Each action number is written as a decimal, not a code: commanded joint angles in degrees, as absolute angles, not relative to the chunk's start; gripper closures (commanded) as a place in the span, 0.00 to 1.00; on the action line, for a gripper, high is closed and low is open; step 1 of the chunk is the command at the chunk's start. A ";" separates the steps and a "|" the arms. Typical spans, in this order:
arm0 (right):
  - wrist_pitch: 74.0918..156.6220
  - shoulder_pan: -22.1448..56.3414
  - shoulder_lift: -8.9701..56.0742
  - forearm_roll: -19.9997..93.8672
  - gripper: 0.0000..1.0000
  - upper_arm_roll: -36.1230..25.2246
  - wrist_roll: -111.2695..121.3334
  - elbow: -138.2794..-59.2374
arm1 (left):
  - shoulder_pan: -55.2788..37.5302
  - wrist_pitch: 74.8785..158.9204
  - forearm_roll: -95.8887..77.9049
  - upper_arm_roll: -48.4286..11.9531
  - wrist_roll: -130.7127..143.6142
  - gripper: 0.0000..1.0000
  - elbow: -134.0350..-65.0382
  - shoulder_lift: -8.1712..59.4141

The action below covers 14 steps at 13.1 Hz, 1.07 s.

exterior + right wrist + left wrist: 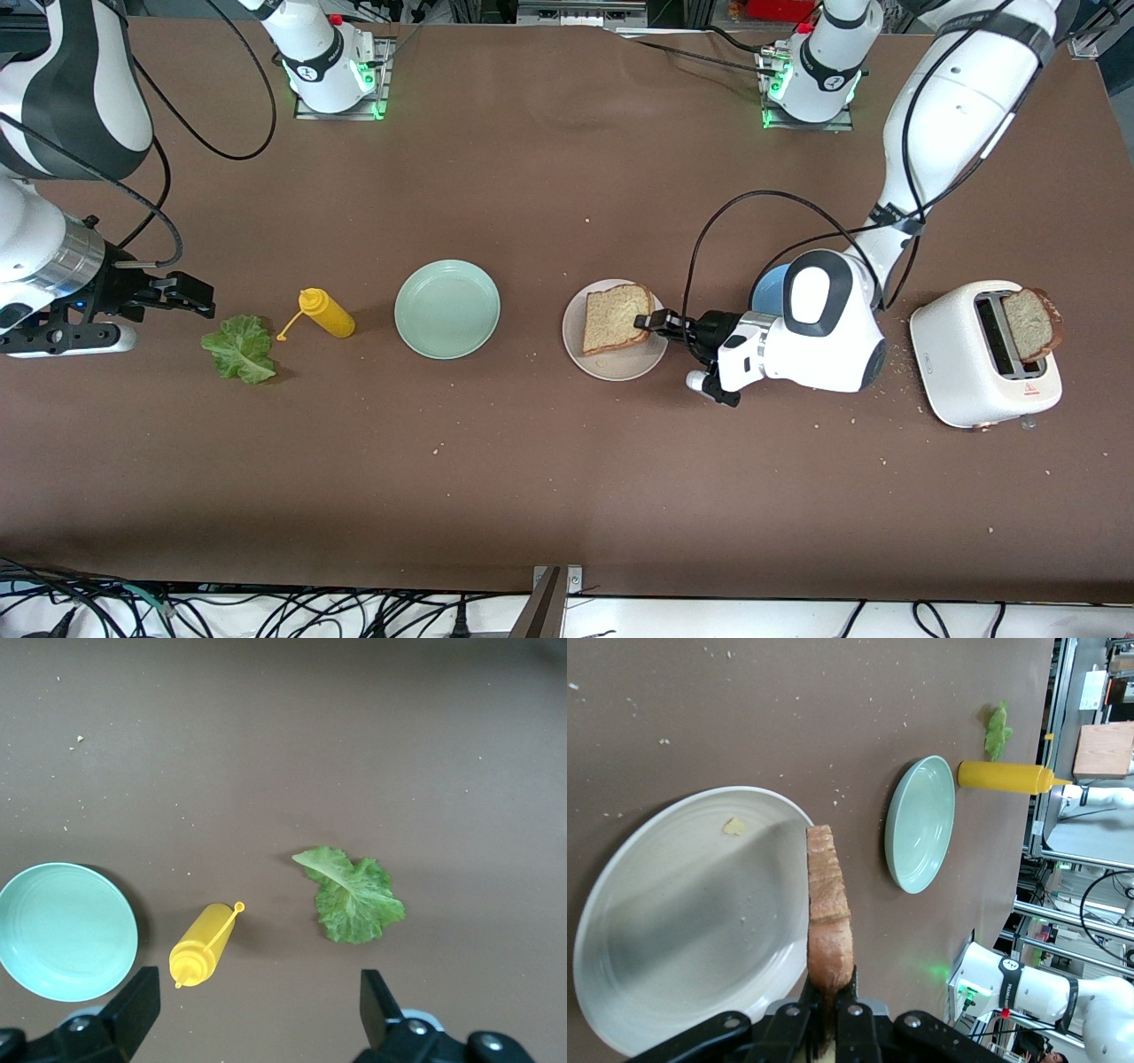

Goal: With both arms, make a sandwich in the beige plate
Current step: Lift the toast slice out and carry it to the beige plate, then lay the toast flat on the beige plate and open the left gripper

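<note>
A toast slice [615, 317] hangs over the plate [611, 365]; another slice [1028, 323] stands in the toaster [983, 372].

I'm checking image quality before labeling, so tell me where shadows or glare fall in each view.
Front view: even light, with a faint shadow beside the mustard bottle and the toaster. Left wrist view: the toast slice, edge-on in the left tool, throws a broad grey shadow across the beige plate. Right wrist view: soft shadows beside the lettuce leaf; no glare.
</note>
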State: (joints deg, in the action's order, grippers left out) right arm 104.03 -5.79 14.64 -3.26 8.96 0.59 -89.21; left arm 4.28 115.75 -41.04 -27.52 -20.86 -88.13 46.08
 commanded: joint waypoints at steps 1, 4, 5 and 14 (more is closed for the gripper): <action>104.41 -5.98 14.59 -4.22 0.00 9.23 1.14 -89.21 | 4.48 116.45 -43.94 -27.42 -26.27 1.00 -87.01 49.56; 104.41 -5.89 14.59 -4.22 0.00 9.23 1.14 -89.21 | 4.66 116.54 -46.83 -27.42 -30.75 1.00 -87.01 52.46; 104.41 -5.80 14.59 -4.22 0.00 9.23 1.14 -89.21 | 4.83 116.46 -48.67 -27.42 -31.89 0.75 -87.01 53.25; 104.50 -5.80 15.03 -4.22 0.00 9.23 1.14 -89.12 | 7.21 116.02 -39.05 -26.89 -31.82 0.00 -87.54 50.37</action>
State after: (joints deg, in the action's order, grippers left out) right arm 104.25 -5.76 15.21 -3.29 8.98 0.64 -89.21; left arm 6.90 116.51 -43.38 -26.92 -31.29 -87.21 52.70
